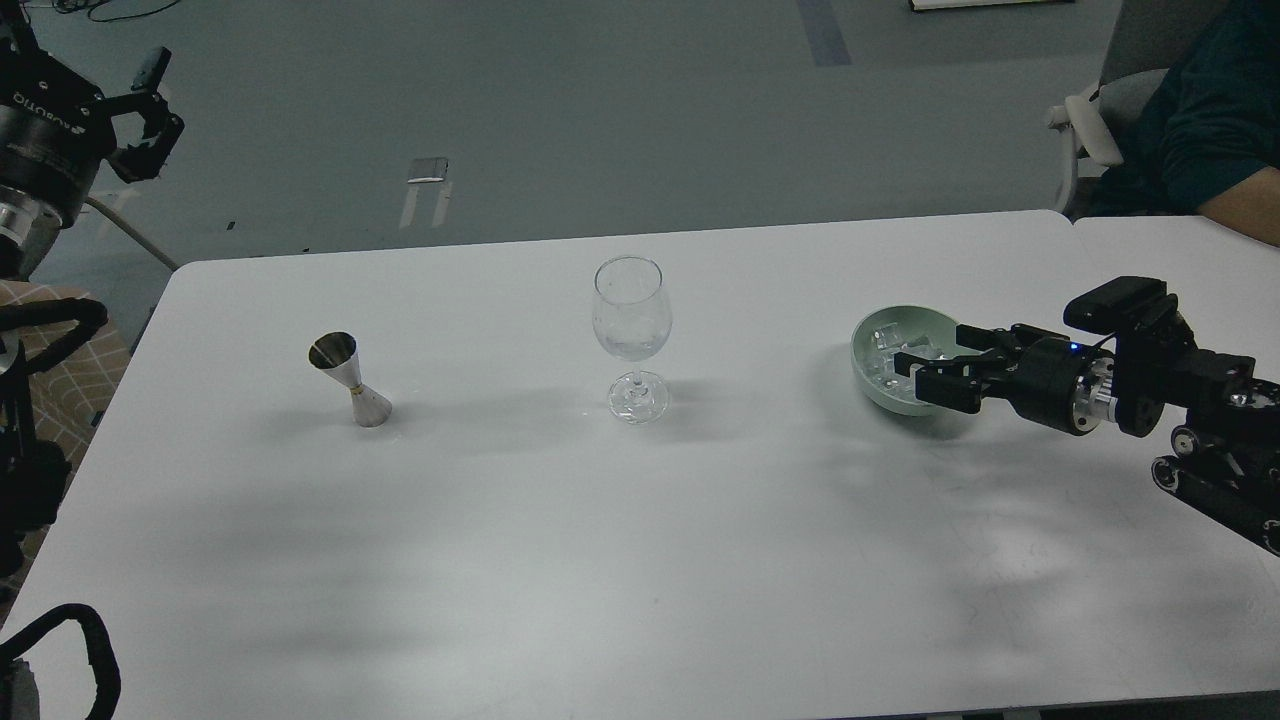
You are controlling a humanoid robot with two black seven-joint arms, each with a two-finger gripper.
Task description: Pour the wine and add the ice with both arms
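An empty clear wine glass stands upright at the middle of the white table. A steel hourglass jigger stands to its left. A pale green bowl at the right holds clear ice cubes. My right gripper is over the bowl's right half, its fingers apart, hiding part of the ice. My left gripper is open and empty, raised high at the far left, off the table and far from the jigger.
A seated person's arm in a dark teal sleeve rests at the table's far right corner, beside a chair. The table's left edge lies under my left arm. Grey floor lies beyond the table's back edge.
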